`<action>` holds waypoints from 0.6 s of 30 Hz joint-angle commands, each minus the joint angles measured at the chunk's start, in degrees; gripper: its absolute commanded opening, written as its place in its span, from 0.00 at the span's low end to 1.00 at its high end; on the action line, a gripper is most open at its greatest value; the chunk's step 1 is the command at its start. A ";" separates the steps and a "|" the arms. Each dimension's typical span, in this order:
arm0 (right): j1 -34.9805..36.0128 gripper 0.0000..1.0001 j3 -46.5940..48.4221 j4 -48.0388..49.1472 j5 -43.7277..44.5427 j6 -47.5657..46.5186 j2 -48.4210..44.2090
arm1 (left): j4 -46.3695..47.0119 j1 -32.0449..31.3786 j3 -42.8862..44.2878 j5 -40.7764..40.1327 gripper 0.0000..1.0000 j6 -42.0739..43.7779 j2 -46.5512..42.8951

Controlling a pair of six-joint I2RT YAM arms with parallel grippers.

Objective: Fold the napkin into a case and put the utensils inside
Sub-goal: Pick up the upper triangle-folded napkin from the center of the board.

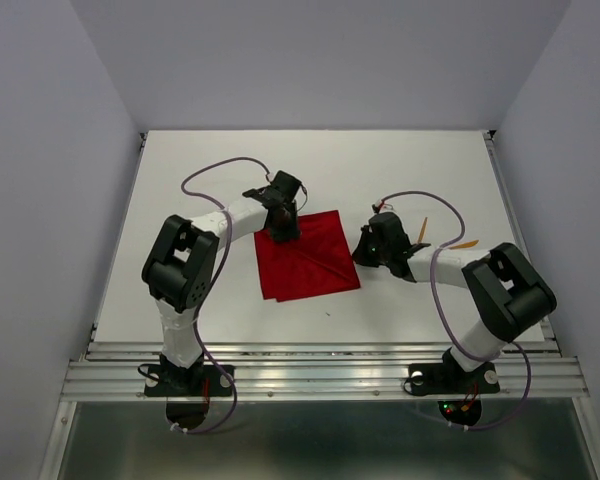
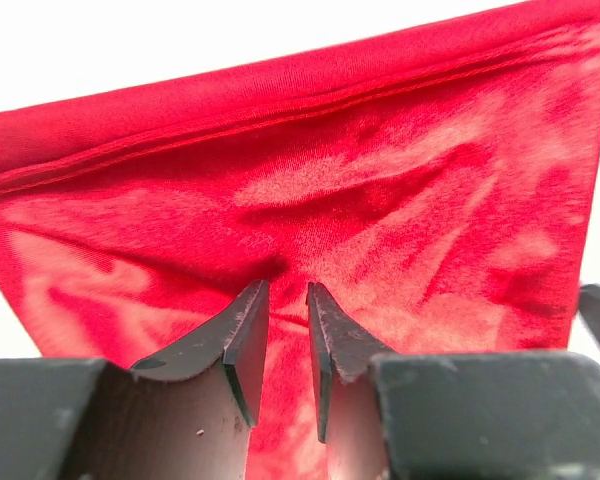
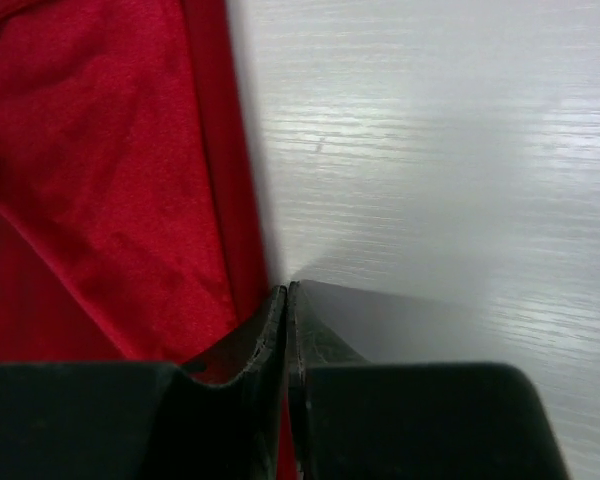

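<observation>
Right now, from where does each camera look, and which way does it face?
Top external: above and behind the bases, looking down on the table; left gripper, right gripper, napkin and utensils show.
Left wrist: on the left arm, facing the napkin closely; left gripper at the bottom.
Right wrist: on the right arm, facing the napkin's edge and bare table; right gripper shut.
All three share the napkin.

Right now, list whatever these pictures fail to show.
Top view: utensils too small to tell fork from stick.
Top view: left gripper hides the napkin part beneath it.
Left wrist: the left fingers cover part of the napkin.
Right wrist: napkin edge blurred beside the shut right fingers.
</observation>
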 commanded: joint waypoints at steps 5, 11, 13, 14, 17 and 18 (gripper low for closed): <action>7.75 0.08 -0.37 7.17 -4.84 4.55 3.35 | -3.69 -0.33 6.57 -3.37 0.35 2.27 -5.26; 9.88 0.08 -0.36 9.37 -3.62 6.84 3.45 | -4.92 -1.82 10.09 -3.80 0.36 2.18 -2.80; 9.88 0.09 -1.85 8.93 -1.77 7.11 1.35 | -5.62 -2.27 11.93 -4.42 0.39 2.26 -1.39; 9.88 0.09 -2.47 8.41 -0.46 6.93 0.46 | -6.41 -2.53 12.55 -4.60 0.40 2.44 -0.87; 8.13 0.11 -6.50 8.14 2.19 7.01 -3.84 | -7.90 -4.20 15.36 -6.35 0.48 2.97 1.07; 6.12 0.11 -7.83 8.05 2.28 7.19 -5.07 | -8.35 -5.25 17.02 -8.01 0.52 3.14 2.20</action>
